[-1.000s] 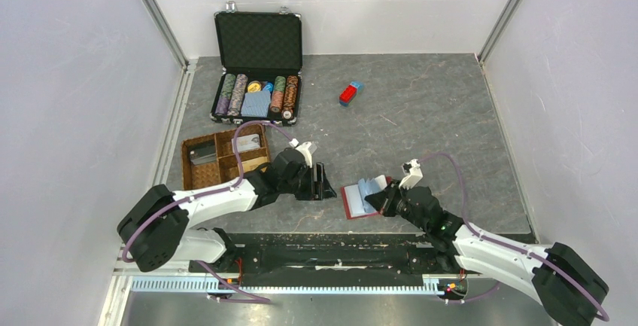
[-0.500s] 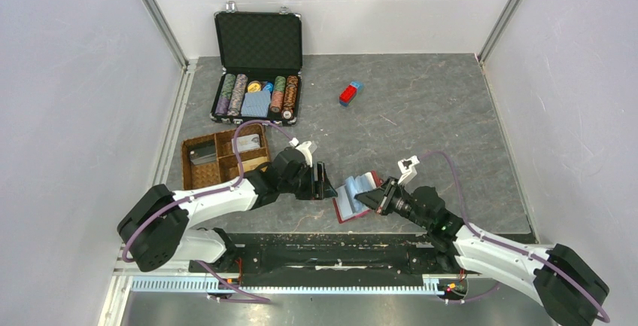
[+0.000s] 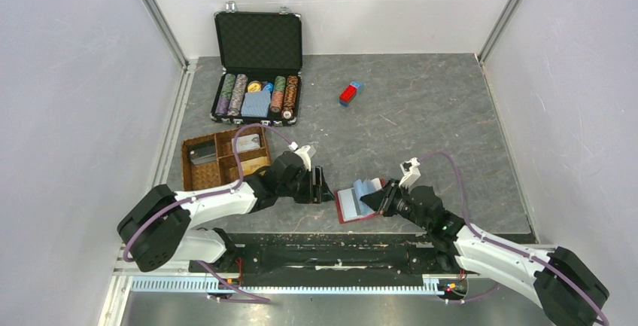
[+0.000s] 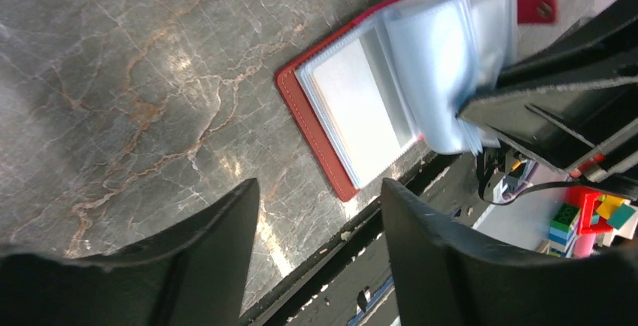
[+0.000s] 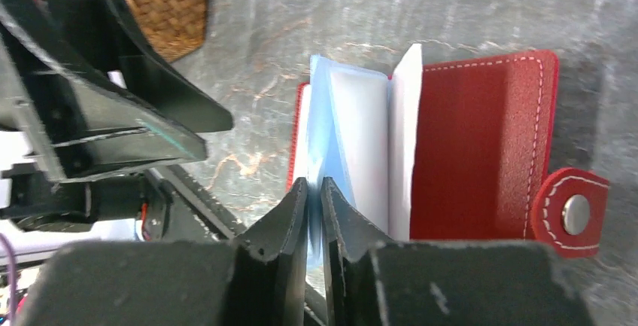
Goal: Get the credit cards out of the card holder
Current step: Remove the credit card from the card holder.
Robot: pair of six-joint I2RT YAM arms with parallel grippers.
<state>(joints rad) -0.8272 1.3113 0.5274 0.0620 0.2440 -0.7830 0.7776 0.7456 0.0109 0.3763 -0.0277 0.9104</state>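
The dark red card holder [image 3: 346, 211] lies open near the table's front edge, its pale blue leaves [image 3: 363, 189] fanned upward. My right gripper [image 3: 374, 202] reaches in from the right. In the right wrist view it [image 5: 315, 187] is shut on one thin blue leaf [image 5: 322, 115], beside the red cover [image 5: 474, 145] and its snap tab [image 5: 575, 213]. I cannot tell whether that leaf is a credit card or a sleeve. My left gripper [image 3: 325, 188] stands open just left of the holder. In its own view it [image 4: 320, 187] is empty, short of the holder's red edge [image 4: 312, 126].
An open case of poker chips [image 3: 256, 92] stands at the back left. A brown woven tray [image 3: 223, 156] sits behind the left arm. A small red-and-blue block [image 3: 350, 93] lies mid-table. The table's front edge [image 3: 361, 230] runs just in front of the holder.
The right gripper pulled the blue leaves up and leftward, and the holder slid a little left toward the left gripper. The left gripper stayed open beside it, its fingers slightly narrower.
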